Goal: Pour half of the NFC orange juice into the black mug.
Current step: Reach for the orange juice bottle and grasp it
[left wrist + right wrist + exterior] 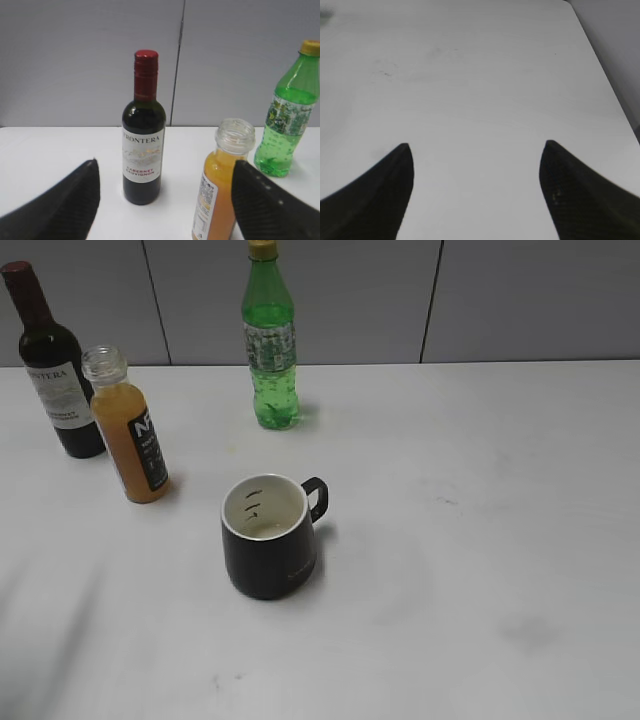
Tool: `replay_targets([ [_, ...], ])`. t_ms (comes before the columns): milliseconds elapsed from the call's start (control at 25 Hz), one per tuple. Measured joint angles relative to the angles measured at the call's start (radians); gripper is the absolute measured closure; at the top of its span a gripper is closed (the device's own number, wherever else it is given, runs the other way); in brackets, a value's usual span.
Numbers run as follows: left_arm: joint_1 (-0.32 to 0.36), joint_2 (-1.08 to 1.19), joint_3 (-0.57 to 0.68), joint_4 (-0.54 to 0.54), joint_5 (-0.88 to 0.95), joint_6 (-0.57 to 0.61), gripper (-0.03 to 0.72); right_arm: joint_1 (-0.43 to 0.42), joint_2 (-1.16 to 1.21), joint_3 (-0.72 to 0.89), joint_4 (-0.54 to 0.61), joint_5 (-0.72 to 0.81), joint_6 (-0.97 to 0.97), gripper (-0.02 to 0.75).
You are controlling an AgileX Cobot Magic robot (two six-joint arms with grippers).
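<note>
The NFC orange juice (132,435) is a small clear uncapped bottle with a black label, standing at the left of the white table. It also shows in the left wrist view (220,185), just inside the right finger. The black mug (270,536) stands upright near the middle, handle to the back right, white inside with dark marks. My left gripper (165,167) is open and empty, well above the table, facing the bottles. My right gripper (476,146) is open and empty over bare table. Neither gripper shows in the exterior view.
A dark wine bottle (55,365) with a white Frontera label stands just behind and left of the juice; it also shows in the left wrist view (144,135). A tall green soda bottle (270,340) stands at the back centre. A grey wall (500,300) runs behind the table.
</note>
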Motion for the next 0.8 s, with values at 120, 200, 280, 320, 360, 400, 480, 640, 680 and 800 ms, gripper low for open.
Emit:
replay_targets([
  [120,-0.025,0.12,0.001,0.026,-0.095,-0.01,0.061,0.0,0.0,0.0,0.0,0.0,0.0,0.143],
  [200,-0.041,0.199,0.002,0.049,-0.157,-0.022,0.062,0.0,0.0,0.0,0.0,0.0,0.0,0.143],
  [280,-0.059,0.288,0.002,0.07,-0.221,-0.027,0.062,0.0,0.0,0.0,0.0,0.0,0.0,0.143],
  [320,-0.068,0.334,0.002,0.079,-0.252,-0.028,0.062,0.0,0.0,0.0,0.0,0.0,0.0,0.143],
  [360,-0.075,0.373,0.002,0.094,-0.293,-0.028,0.063,0.0,0.0,0.0,0.0,0.0,0.0,0.143],
  [400,-0.08,0.418,0.001,0.105,-0.335,-0.029,0.064,0.0,0.0,0.0,0.0,0.0,0.0,0.143],
  [480,-0.086,0.495,0.001,0.124,-0.401,-0.029,0.065,0.0,0.0,0.0,0.0,0.0,0.0,0.143],
  [640,-0.088,0.637,0.0,0.136,-0.517,-0.044,0.067,0.0,0.0,0.0,0.0,0.0,0.0,0.143],
  [680,-0.088,0.672,0.0,0.137,-0.549,-0.049,0.067,0.0,0.0,0.0,0.0,0.0,0.0,0.143],
  [800,-0.088,0.763,-0.001,0.156,-0.643,-0.055,0.07,0.0,0.0,0.0,0.0,0.0,0.0,0.143],
])
